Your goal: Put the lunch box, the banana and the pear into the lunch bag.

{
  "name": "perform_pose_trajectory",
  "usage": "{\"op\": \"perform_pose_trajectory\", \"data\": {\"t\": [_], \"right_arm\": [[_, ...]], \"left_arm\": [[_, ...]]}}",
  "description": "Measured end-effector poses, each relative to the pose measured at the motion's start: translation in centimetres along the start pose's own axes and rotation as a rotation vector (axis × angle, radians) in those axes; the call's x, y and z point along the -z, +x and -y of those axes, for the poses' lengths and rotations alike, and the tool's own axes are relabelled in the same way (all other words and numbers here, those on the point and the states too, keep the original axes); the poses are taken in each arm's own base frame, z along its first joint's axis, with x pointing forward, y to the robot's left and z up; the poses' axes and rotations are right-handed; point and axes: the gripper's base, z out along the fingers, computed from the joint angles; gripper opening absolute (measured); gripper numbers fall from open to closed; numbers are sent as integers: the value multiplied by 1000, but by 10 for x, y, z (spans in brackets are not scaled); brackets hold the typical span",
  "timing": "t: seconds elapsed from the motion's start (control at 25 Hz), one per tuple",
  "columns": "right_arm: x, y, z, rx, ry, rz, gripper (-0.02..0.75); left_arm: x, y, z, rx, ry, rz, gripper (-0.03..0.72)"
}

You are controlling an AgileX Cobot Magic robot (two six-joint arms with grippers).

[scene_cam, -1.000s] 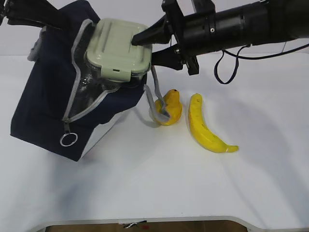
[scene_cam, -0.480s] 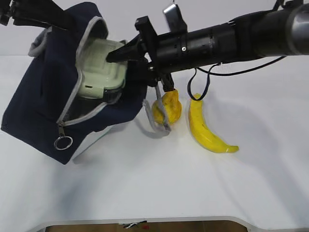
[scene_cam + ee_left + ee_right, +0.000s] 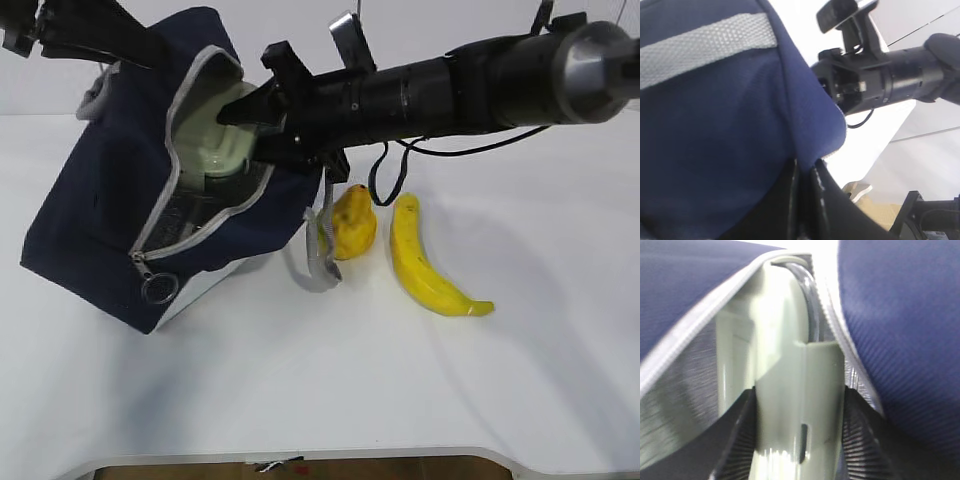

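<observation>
The navy lunch bag (image 3: 100, 210) stands tilted at the left with its zipper open. My left gripper (image 3: 105, 45) is shut on the bag's top edge (image 3: 805, 145) and holds it up. My right gripper (image 3: 245, 120) is shut on the sage-green-lidded lunch box (image 3: 215, 140), which sits mostly inside the bag's opening; the lid (image 3: 790, 390) shows between the ribbed pads, with silver lining beside it. The pear (image 3: 352, 221) and the banana (image 3: 425, 265) lie on the white table right of the bag.
A grey webbing handle (image 3: 320, 255) hangs from the bag against the pear. The zipper's metal ring pull (image 3: 157, 288) dangles at the bag's front lower corner. The table's front edge (image 3: 300, 455) runs along the bottom.
My right gripper has pushed the lunch box from the bag's mouth down into the opening. The bag has shifted and tilted as it went in. Pear and banana have not moved.
</observation>
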Motion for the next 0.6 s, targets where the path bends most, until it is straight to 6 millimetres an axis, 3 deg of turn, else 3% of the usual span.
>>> {"op": "perform_pose_trajectory", "data": {"t": [0.28, 0.6], "right_arm": [[-28, -1, 18, -33, -37, -44, 386], [-45, 5, 54, -86, 0, -82, 386]], "left_arm": [[-10, 0, -7, 15, 1, -22, 9], [-17, 0, -14, 24, -14, -26, 9]]}}
